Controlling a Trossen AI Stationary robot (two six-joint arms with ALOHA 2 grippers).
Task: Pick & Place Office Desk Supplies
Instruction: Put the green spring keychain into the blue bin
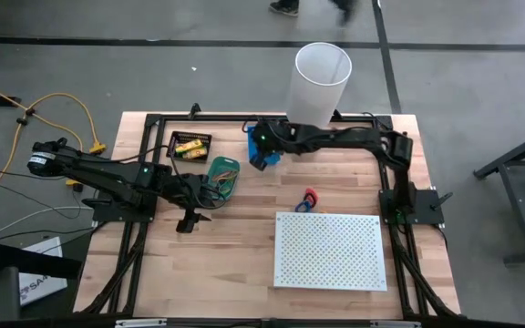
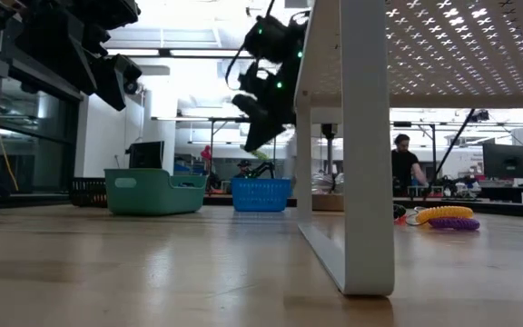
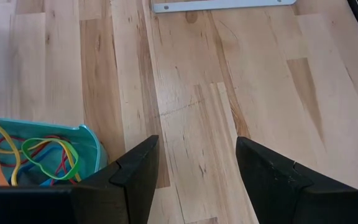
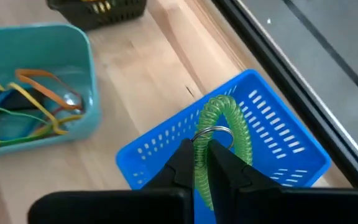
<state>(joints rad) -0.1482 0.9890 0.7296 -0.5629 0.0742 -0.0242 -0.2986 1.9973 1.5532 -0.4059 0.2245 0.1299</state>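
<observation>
My right gripper (image 4: 202,146) is shut on a green spiral coil (image 4: 232,121) with a metal ring, above the blue slotted basket (image 4: 260,140) at the table's far middle (image 1: 261,157). A teal bin (image 4: 42,81) holding red, orange, yellow and green rubber bands (image 4: 36,106) stands next to the basket. Behind it, a black basket (image 1: 190,146) holds yellow packs. My left gripper (image 3: 197,155) hangs open over bare wood at the table's left (image 1: 190,223), just in front of the teal bin (image 3: 42,155). My right gripper pinches the green coil between its two fingers, beside the metal ring (image 4: 199,163). The fingers slant down from the table's right side. The coil arches out past the fingertips and hangs over the blue basket, clear of it in the low view (image 2: 260,154).
A large white perforated board (image 1: 328,249) stands on legs at the table's near right. A tall white tapered bin (image 1: 319,82) stands at the far edge. Small coiled items (image 1: 310,199) lie between board and basket. A person (image 2: 405,159) stands in the room beyond.
</observation>
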